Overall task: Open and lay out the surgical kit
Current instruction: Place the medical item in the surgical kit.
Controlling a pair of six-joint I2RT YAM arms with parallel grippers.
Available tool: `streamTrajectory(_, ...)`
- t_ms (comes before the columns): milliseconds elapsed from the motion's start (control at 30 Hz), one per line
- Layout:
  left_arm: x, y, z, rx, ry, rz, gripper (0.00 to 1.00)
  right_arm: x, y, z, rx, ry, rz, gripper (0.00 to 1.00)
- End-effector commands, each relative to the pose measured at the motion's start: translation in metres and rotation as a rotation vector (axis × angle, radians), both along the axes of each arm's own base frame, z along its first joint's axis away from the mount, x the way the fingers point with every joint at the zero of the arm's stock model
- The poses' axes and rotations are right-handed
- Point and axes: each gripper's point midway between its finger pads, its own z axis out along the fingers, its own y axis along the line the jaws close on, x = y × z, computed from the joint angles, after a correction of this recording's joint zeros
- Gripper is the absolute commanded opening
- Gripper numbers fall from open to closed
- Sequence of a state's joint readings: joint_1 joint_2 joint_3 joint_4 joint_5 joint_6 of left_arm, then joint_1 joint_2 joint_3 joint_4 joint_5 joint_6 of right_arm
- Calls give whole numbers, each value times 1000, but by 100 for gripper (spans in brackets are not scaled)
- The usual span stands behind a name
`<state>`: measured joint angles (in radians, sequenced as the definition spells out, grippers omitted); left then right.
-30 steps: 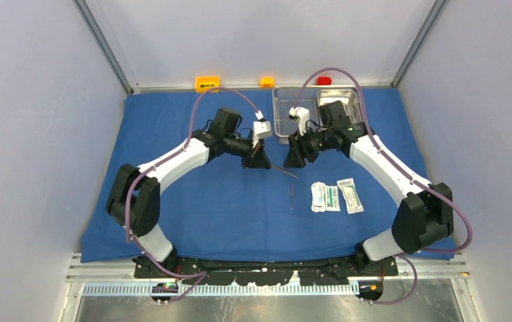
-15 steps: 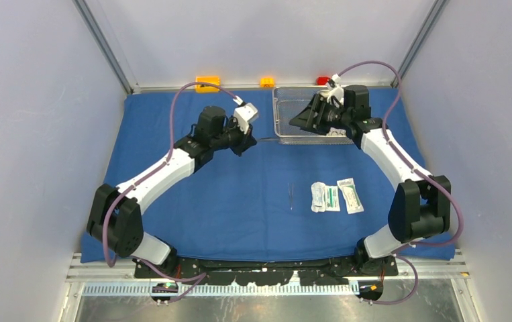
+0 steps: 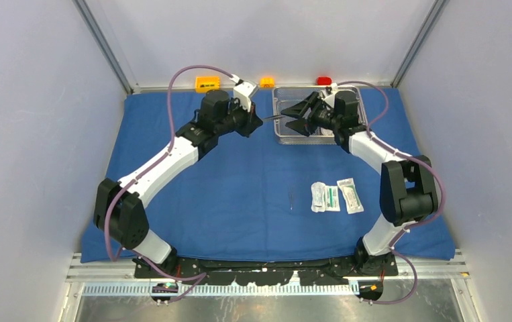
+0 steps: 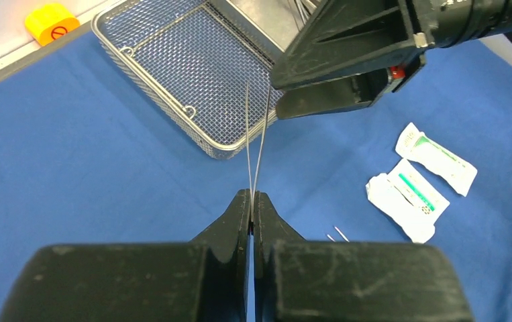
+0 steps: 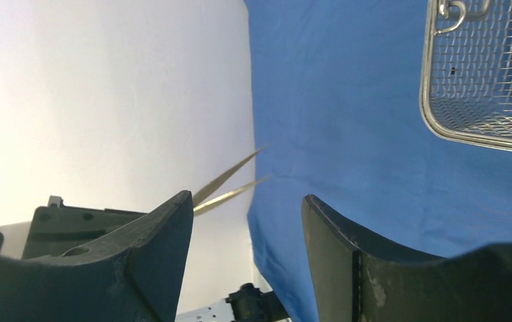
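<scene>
Left hand (image 4: pixel 251 201), clamped on the forceps (image 4: pixel 256 134), has lifted them off the cloth (image 3: pixel 206 201). Right hand (image 5: pixel 246 208) has swung round wide open, their tips just ahead of it, likely a handover.

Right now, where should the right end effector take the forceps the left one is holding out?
I'd take the forceps by the free, splayed prongs, coming from the mesh tray side. The left end effector pinches the joined end, so the prongs point at the open right end effector; close across both.
</scene>
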<state>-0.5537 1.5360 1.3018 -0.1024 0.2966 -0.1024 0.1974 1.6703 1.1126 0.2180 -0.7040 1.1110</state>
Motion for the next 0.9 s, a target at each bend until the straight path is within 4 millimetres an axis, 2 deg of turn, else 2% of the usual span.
streamTrajectory(0,0,-12,13,-12,-27,-6,0,4,10,30,120,-48,2,65)
streamTrajectory(367,-1,-16,3,11,-64,-31,0,8,22,18,173,1,14,60)
streamTrajectory(600,-8,-22,-5,49,-93,-76,0,11,26,20,190,-2,21,40)
streamTrajectory(700,-9,-21,-12,58,-89,-70,0,11,25,20,193,-2,21,29)
streamTrajectory(867,-8,-15,-18,100,-127,-68,0,13,22,20,198,-2,11,16)
